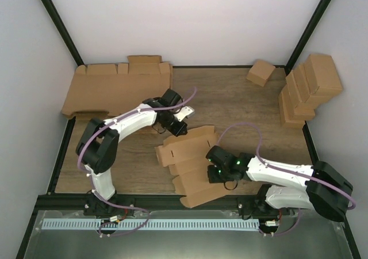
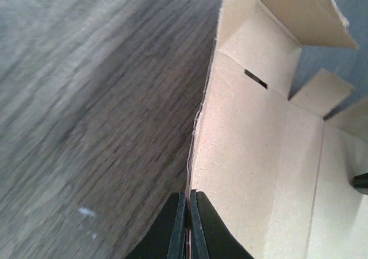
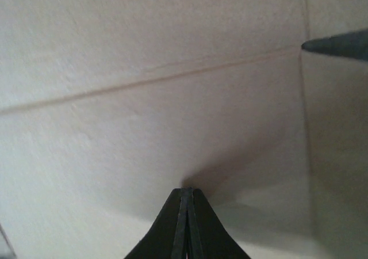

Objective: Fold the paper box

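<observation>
The paper box lies unfolded in the middle of the table as a flat brown die-cut piece with flaps and creases. My left gripper is at its far edge. In the left wrist view my left gripper is shut on the thin edge of the box, with flaps standing up beyond it. My right gripper is over the box's near right part. In the right wrist view my right gripper is shut, its tips against a panel of the box below a crease line.
Large notched cardboard sheets lie at the back left. A small cube-like carton sits at the back right. A stack of folded cartons leans against the right wall. A black frame edges the table.
</observation>
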`<move>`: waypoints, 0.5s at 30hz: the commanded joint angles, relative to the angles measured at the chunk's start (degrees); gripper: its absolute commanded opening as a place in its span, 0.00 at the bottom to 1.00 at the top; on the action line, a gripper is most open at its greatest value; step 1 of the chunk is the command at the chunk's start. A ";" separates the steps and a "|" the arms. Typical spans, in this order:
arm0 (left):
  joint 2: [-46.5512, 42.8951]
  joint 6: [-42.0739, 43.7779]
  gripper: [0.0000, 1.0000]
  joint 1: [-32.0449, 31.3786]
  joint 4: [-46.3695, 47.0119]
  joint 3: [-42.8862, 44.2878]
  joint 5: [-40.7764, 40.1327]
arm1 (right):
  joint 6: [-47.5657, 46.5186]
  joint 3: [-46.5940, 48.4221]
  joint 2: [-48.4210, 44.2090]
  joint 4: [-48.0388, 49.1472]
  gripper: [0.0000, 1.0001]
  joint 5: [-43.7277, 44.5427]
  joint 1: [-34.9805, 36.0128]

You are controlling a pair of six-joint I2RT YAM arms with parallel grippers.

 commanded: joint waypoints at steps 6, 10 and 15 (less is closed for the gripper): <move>-11.54 -2.94 0.04 -0.31 -2.45 -1.34 -20.56 | -9.80 11.19 3.40 5.41 0.07 -2.13 -10.94; -17.45 -3.14 0.04 -0.43 -2.51 -1.37 -25.38 | -9.50 15.20 3.65 9.30 0.14 -4.18 -13.59; -22.03 -3.21 0.04 -3.62 -1.24 -4.37 -31.37 | -0.58 19.74 2.55 15.90 0.26 -4.01 -14.44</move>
